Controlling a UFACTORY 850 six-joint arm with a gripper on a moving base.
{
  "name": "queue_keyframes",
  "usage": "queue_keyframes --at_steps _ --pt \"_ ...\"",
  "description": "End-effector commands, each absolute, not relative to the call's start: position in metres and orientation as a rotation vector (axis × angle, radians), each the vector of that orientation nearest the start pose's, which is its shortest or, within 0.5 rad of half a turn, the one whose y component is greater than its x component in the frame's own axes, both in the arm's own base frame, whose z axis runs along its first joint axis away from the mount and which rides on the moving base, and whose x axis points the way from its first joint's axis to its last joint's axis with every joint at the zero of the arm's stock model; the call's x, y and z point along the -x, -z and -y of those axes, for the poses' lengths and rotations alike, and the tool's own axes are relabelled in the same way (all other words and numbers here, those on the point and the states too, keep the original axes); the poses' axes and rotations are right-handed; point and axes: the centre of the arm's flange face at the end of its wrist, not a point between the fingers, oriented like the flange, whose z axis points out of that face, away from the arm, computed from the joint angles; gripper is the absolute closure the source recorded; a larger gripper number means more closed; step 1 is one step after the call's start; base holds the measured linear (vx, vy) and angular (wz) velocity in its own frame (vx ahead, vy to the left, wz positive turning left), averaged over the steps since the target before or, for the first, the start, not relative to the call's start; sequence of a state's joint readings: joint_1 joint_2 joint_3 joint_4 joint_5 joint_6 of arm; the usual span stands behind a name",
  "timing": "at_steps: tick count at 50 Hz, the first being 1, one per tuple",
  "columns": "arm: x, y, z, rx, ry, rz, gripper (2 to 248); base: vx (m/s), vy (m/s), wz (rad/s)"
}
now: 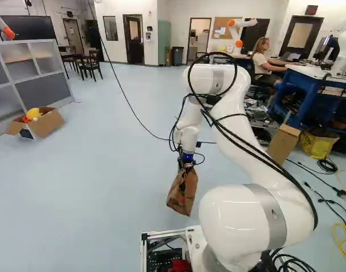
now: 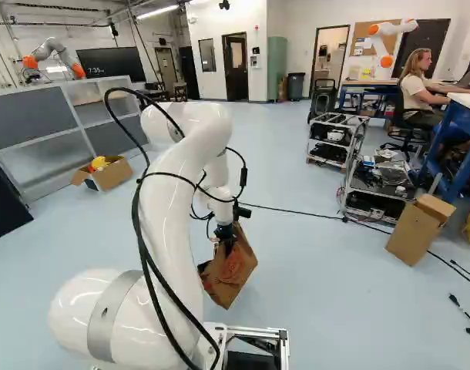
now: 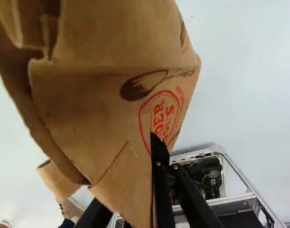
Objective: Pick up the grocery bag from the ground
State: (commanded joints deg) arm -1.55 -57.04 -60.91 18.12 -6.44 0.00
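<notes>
In the left base view my gripper points down, shut on the crumpled top of the brown paper grocery bag. The bag hangs tilted below the gripper and seems to be off the floor, as the right base view also shows. Seen from the wrist, the bag, with its red print and a drawn spoon, fills much of the space ahead of the gripper. One black finger lies against the paper; the bag hides most of the other.
An open carton with yellow and red things stands by the grey shelf. Wheeled metal carts and an upright cardboard box stand at the right. Cables cross the floor. Another robot stands far back.
</notes>
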Motion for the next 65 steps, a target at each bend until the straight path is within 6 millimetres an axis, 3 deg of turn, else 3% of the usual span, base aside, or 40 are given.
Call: queue_keyframes --at_steps 22,65 --pt "-0.478 -0.079 0.011 3.069 -0.115 -0.534 228 0.000 0.000 0.000" --pt "-0.455 -0.144 0.010 3.064 -0.039 -0.533 228 0.000 0.000 0.000"
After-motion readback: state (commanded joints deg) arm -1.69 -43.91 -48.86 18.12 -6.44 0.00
